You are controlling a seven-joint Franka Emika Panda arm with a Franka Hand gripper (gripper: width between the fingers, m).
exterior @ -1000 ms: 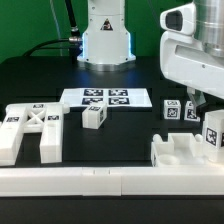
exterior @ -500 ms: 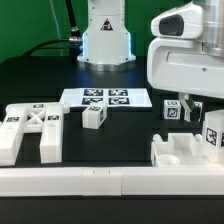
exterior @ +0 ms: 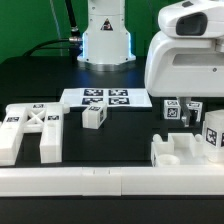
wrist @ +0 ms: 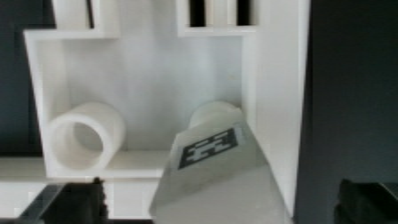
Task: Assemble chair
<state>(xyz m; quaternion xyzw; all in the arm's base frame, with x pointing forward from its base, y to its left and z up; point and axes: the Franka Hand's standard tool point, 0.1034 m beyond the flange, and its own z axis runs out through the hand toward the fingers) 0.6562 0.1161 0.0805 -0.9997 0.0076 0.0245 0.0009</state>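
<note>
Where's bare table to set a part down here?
Bare table lies between the small block, the seat slab and the white rail. More lies beyond the X-braced panel, at the exterior view's left. Crowded around the seat slab.

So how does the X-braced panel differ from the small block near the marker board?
The X-braced panel is much larger than the small block. The panel lies flat, with crossed bars and two prongs; the block is a compact cube. Both are matte white and tagged.
</note>
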